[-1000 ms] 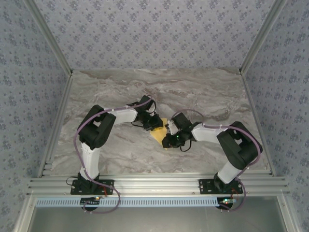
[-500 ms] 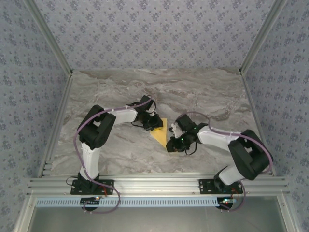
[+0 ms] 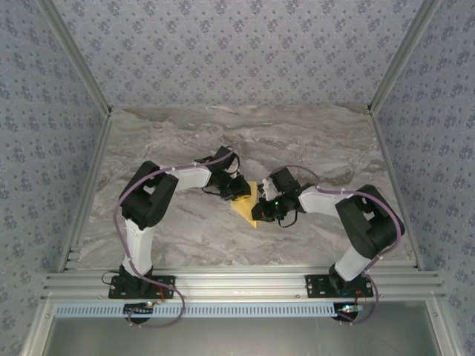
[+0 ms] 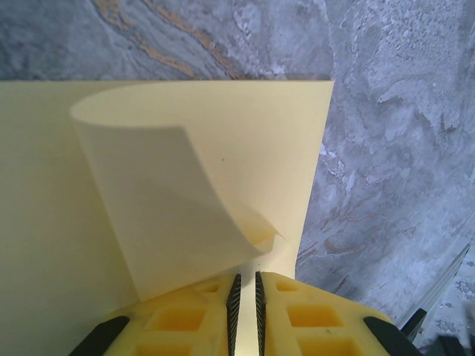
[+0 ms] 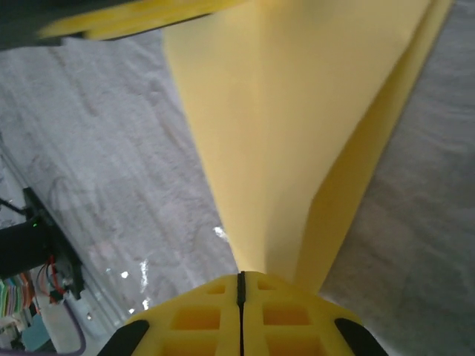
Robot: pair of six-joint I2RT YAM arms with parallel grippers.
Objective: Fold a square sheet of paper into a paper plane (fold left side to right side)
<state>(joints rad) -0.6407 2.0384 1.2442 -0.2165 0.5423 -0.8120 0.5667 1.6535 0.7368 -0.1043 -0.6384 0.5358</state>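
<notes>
The square sheet of paper (image 3: 249,208) is yellow-orange, partly folded into a pointed shape, and lies mid-table between both arms. My left gripper (image 3: 238,193) is at its far left edge. In the left wrist view, the left gripper (image 4: 245,277) is shut to a thin slit, its tips down on the paper (image 4: 256,141), and a curled flap (image 4: 163,208) rises just ahead. My right gripper (image 3: 260,212) is at the sheet's near tip. In the right wrist view, the right gripper (image 5: 240,276) is shut where the raised, layered paper (image 5: 297,111) narrows to a point.
The grey marble tabletop (image 3: 312,148) lies open behind and to both sides of the paper. Aluminium rails (image 3: 245,282) run along the near edge and sides, with patterned walls around. A blurred yellow finger of the left gripper (image 5: 133,18) shows beyond the paper.
The right arm swung out to the right and uncovered more of the paper. It then came back to the sheet's near tip and its jaws shut. The left arm stayed put.
</notes>
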